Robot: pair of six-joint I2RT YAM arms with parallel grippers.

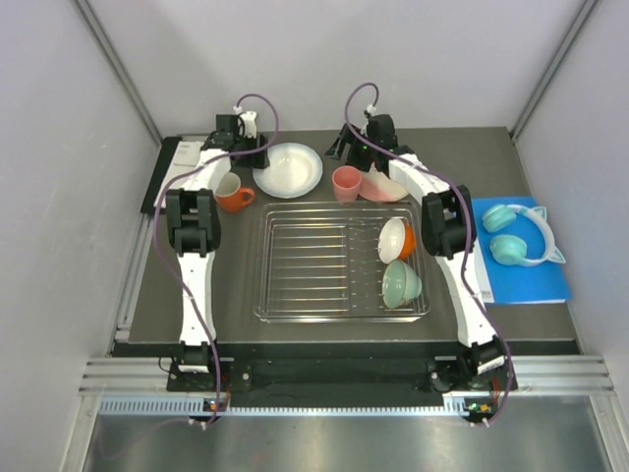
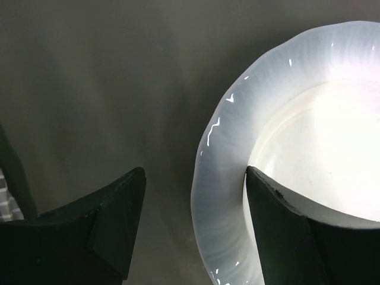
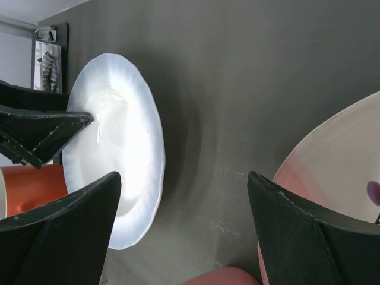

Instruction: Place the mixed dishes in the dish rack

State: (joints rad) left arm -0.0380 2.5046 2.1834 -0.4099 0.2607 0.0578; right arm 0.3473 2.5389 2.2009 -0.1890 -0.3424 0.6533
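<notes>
left pincer [image 2: 195, 178] spread astride the rim of the white plate [image 2: 309, 148] (one finger over it, one off), right pincer [image 3: 184, 176] released above the bench [image 3: 237, 89] between that plate and the beige plate [image 3: 332, 160]; white bowl [image 1: 393, 239] and mint-green bowl [image 1: 400, 282] sit in the dish rack [image 1: 314, 261]

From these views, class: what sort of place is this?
Probably a robot test cell: bare panel walls, left arm and right arm bolted to a dark table, a white plate beside a wire rack.
</notes>
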